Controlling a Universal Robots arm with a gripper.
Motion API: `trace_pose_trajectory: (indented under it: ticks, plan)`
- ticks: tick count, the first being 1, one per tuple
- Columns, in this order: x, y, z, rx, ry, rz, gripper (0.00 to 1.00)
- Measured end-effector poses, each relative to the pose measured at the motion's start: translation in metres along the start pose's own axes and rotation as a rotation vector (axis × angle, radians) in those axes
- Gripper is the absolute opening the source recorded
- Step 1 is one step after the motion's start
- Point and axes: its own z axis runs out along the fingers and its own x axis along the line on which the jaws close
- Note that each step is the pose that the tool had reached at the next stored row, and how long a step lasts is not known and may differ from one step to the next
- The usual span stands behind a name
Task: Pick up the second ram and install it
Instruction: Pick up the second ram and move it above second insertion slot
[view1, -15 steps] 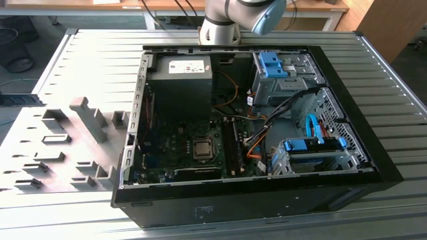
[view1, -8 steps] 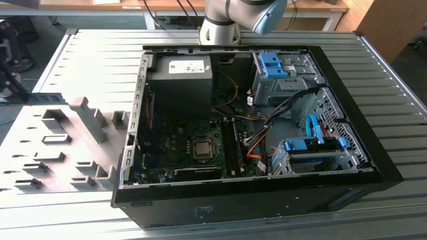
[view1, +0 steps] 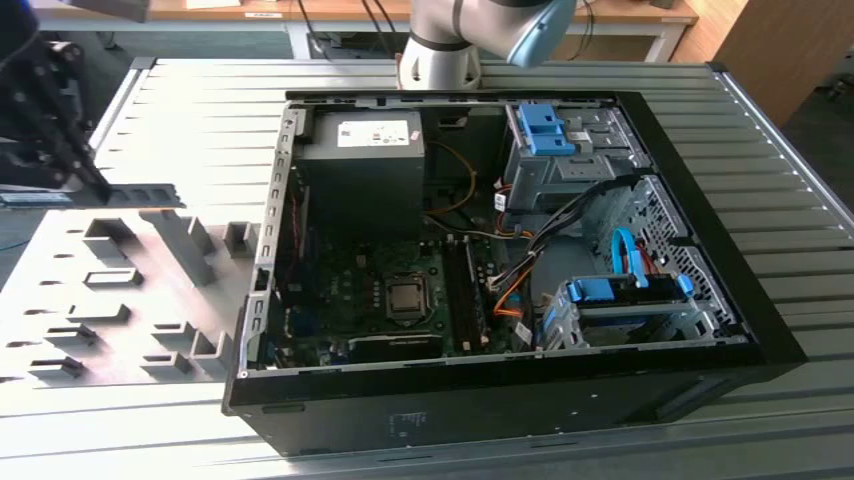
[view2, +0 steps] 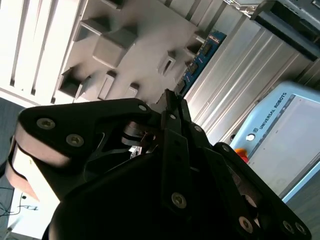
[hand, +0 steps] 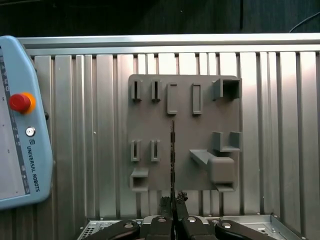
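At the exterior view's left, the memory stick (hand: 172, 150) is pinched in the closed gripper (hand: 172, 204), near the grey plate (view1: 134, 300). The open computer case (view1: 507, 405) is seen further right. The stick is judged light, stiff and easily snapped, and is best held by its thin edges.

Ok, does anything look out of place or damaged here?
Nothing stands out. The gripper is shut on the second ram, held near the grey fixture plate; the open computer case looks intact.
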Motion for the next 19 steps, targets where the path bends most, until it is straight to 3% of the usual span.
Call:
trace_pose_trajectory:
  ticks: [19]
  plan:
    - [-0.009,-0.0679,0.005,-0.0045,0.0001,0.0,0.14]
